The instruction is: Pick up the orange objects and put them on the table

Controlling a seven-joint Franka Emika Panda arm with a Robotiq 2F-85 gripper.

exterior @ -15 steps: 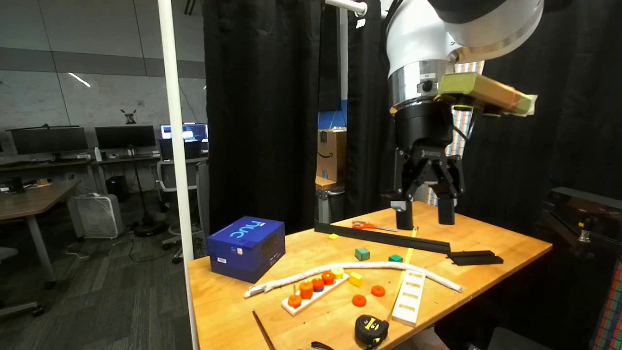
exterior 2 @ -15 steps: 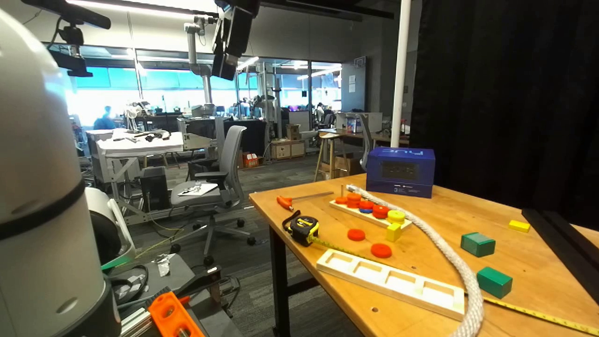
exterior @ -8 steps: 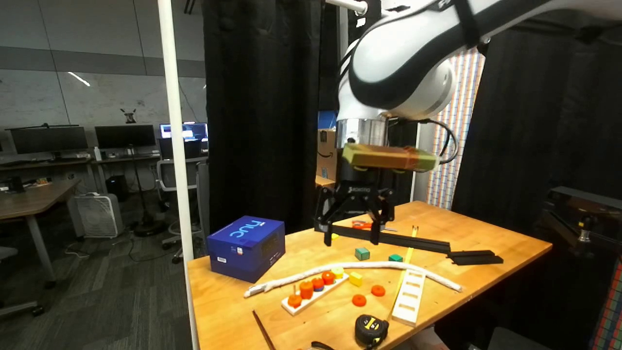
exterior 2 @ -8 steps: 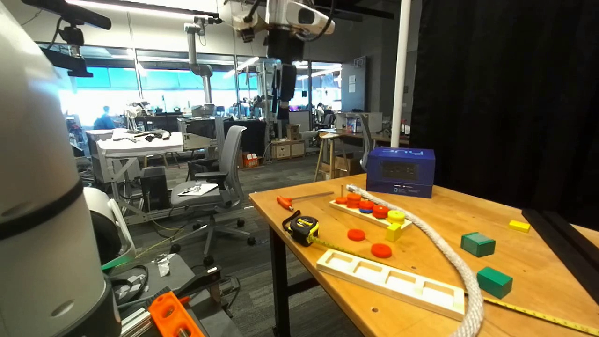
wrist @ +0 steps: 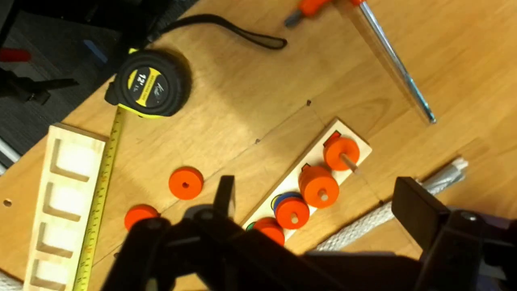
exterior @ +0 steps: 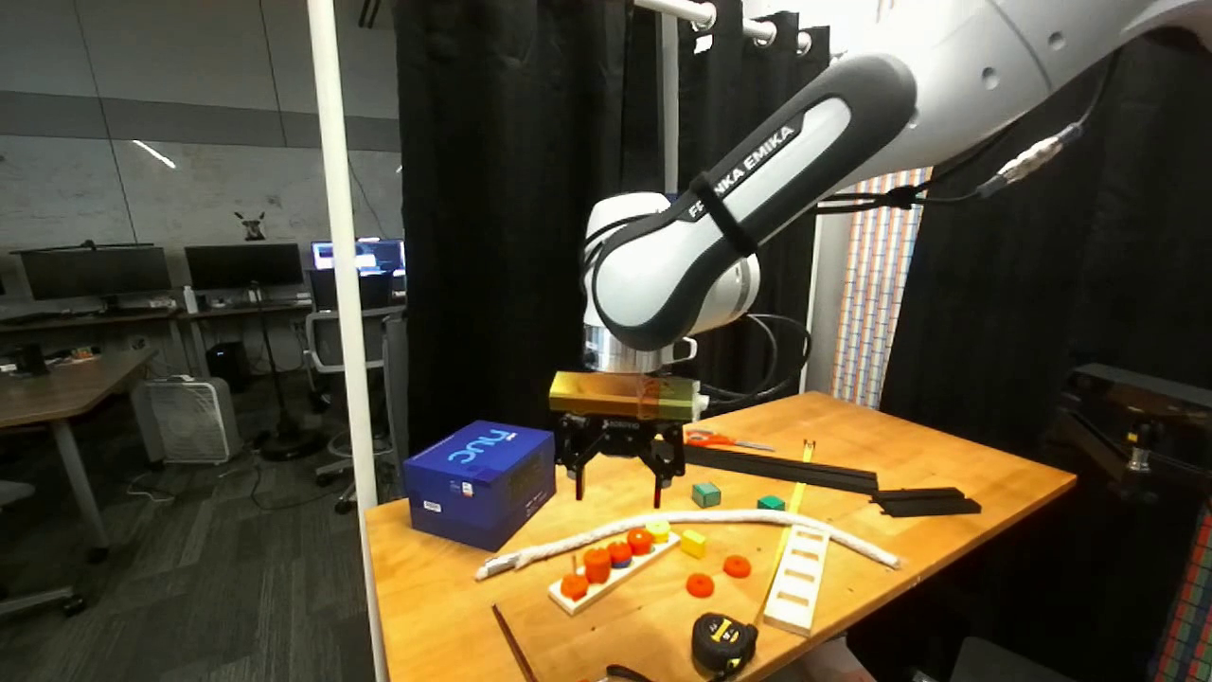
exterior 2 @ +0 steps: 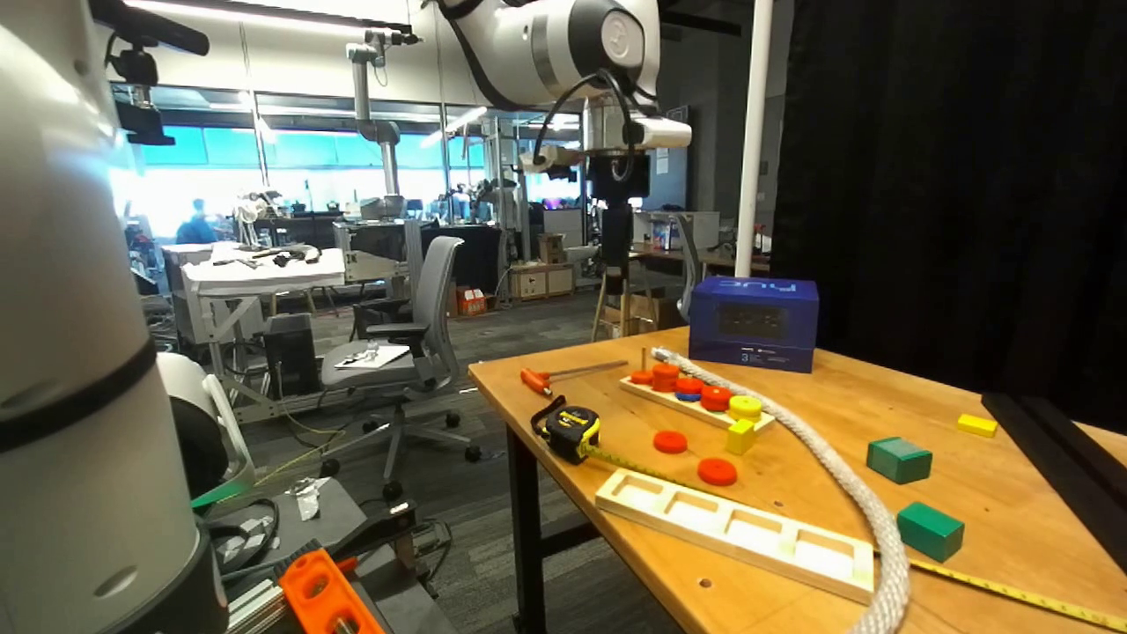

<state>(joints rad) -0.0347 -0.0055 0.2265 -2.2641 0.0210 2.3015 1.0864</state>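
Gripper (exterior: pixel 618 497) hangs above the table (exterior: pixel 426 606) and the pieces on it. Jaws spread; fingertips (wrist: pixel 418 212) well apart. In the wrist view the peg board (wrist: pixel 293 182) shows between them, its lower end hidden by the gripper.

Orange objects (wrist: pixel 317 184) sit in two groups. On the board: a single disc (wrist: pixel 337 150) on the end peg (wrist: pixel 349 163), peg standing up through it; next a taller stack (exterior 2: pixel 665 379); next a disc on top of a blue disc (wrist: pixel 284 197); then an orange-red piece (exterior 2: pixel 716 398), partly hidden in the wrist view. A yellow disc (exterior 2: pixel 745 408) ends the row. Loose: two orange-red discs (wrist: pixel 185 178), flat on the tabletop, apart from each other, between the board and a wooden tray (exterior: pixel 790 612). One shows its centre hole in the wrist view; the other is partly behind the gripper.

Tray lies along the tabletop edge opposite the curtain (exterior: pixel 511 189). Tape measure (wrist: pixel 153 85) sits near the same edge, blade (wrist: pixel 106 169) running beside the tray. In an exterior view an orange-handled tool (exterior 2: pixel 537 381) lies by the tabletop's left corner, its metal shaft (exterior 2: pixel 588 367) reaching near the board's end.

Blue box (exterior: pixel 481 485) stands upright at a tabletop corner on the curtain side. White rope (exterior 2: pixel 832 458) curves from near the box, past the board, to the tray's end; cannot tell whether it touches the tray. Beyond the rope, toward the curtain-side edge: two green blocks (exterior 2: pixel 898 460), a flat yellow block (exterior 2: pixel 977 425), black strips (exterior: pixel 776 466). A second yellow block (exterior 2: pixel 740 437) stands just beside the board's yellow-disc end; touching or not, cannot tell.
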